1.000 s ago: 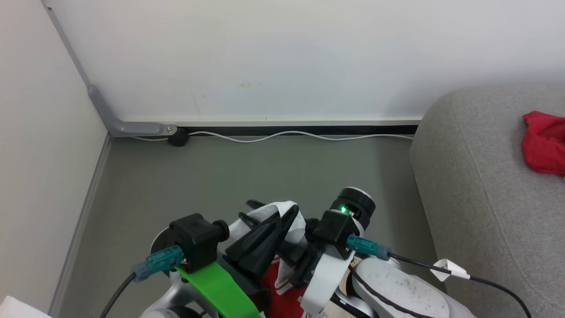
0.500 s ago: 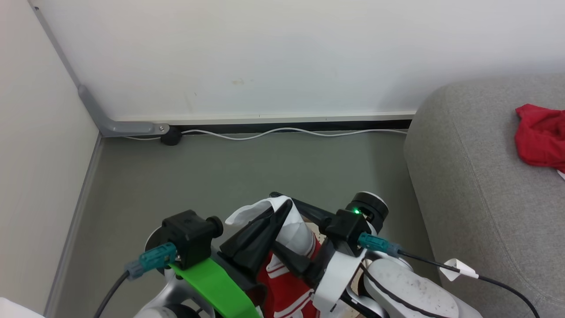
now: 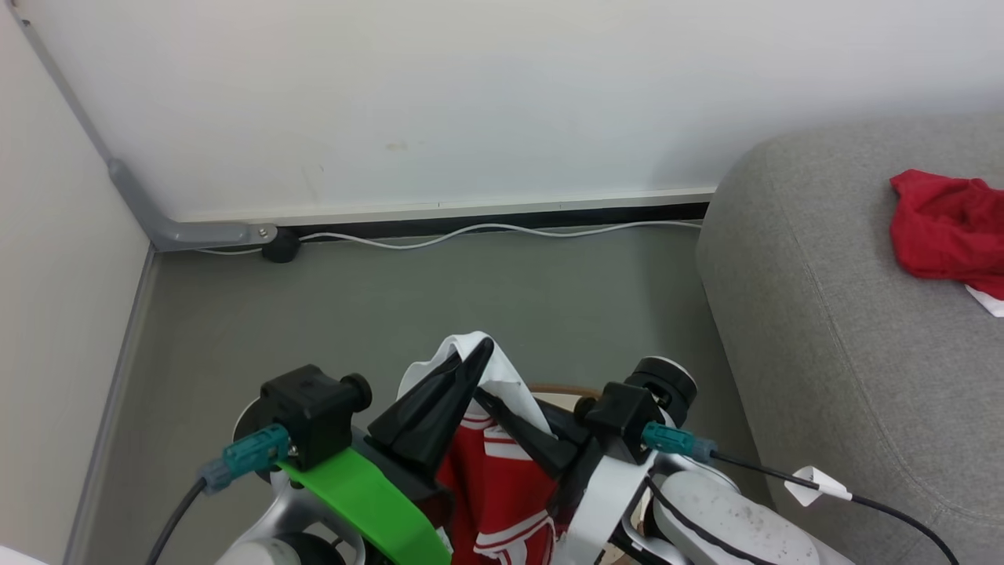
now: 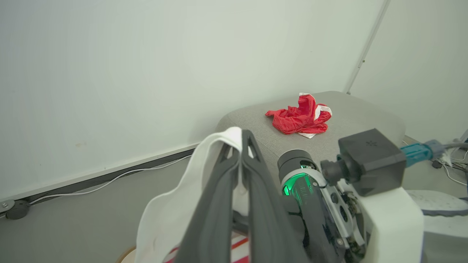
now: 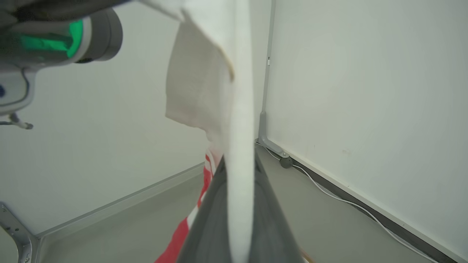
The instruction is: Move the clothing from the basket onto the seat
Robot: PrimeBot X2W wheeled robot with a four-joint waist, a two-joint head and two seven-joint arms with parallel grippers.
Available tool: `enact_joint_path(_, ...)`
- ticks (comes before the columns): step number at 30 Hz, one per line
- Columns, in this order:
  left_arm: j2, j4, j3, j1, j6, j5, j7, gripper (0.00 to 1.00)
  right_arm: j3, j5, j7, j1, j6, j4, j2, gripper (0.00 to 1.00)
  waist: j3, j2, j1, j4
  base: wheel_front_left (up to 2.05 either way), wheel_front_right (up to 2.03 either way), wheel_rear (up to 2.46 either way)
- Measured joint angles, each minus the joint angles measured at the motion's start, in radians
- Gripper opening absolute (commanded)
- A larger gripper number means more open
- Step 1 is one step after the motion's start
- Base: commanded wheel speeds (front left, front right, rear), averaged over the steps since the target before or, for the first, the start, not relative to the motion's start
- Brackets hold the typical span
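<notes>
Roughly halfway, I'd say. Left hand [image 3: 480, 349] and right hand [image 3: 488, 399] are both pinched tight on the red-and-white clothing [image 3: 486, 486], which hangs just above the basket [image 3: 565, 388] rim. One red piece [image 3: 941, 227] already lies on the seat [image 3: 847, 329]; this one needs carrying over.

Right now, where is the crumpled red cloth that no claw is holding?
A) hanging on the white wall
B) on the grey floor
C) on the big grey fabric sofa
C: the crumpled red cloth lies on top of the big light grey fabric sofa.
</notes>
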Motion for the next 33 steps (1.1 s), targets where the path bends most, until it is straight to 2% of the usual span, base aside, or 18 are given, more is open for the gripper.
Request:
enact_joint_path(3, 0.000, 0.001, 0.006, 0.000, 0.004, 0.006, -0.006, 0.62, 0.002, 0.007, 0.000, -0.002, 0.000, -0.002, 0.000, 0.00, 0.002, 0.0000, 0.0000, -0.014, 0.00, 0.00, 0.00)
enact_joint_path(4, 0.000, 0.002, 0.010, 0.001, 0.007, 0.007, -0.009, 1.00, 0.002, 0.007, 0.000, -0.004, 0.000, -0.002, -0.002, 0.00, 0.003, 0.0000, 0.0000, -0.019, 0.00, 0.00, 0.00)
enact_joint_path(11, 0.004, 0.002, 0.020, 0.006, 0.017, 0.014, -0.026, 1.00, -0.020, 0.007, 0.001, -0.013, 0.000, -0.005, -0.028, 0.00, 0.007, 0.0000, 0.0000, -0.070, 0.00, 0.00, 0.00)
enact_joint_path(15, 0.007, 0.002, 0.014, 0.026, 0.020, 0.037, -0.037, 1.00, -0.049, 0.007, 0.001, -0.022, -0.006, -0.028, -0.038, 0.00, 0.013, 0.0000, 0.0000, -0.123, 0.00, 0.00, 0.00)
enact_joint_path(26, 0.008, 0.003, -0.022, 0.026, -0.008, 0.062, -0.079, 1.00, -0.163, 0.005, 0.002, -0.023, -0.099, -0.105, -0.134, 0.00, 0.041, 0.0000, 0.0000, -0.264, 0.00, 0.00, 0.00)
enact_joint_path(30, 0.009, 0.007, -0.026, 0.026, -0.015, 0.073, -0.089, 1.00, -0.196, 0.006, 0.002, -0.022, -0.118, -0.131, -0.157, 0.00, 0.057, 0.0000, 0.0000, -0.319, 0.00, 0.00, 0.00)
enact_joint_path(33, 0.015, 0.006, -0.024, 0.026, -0.014, 0.100, -0.099, 1.00, -0.217, 0.009, 0.002, -0.023, -0.119, -0.151, -0.166, 0.00, 0.071, 0.0000, 0.0000, -0.360, 0.00, 0.00, 0.00)
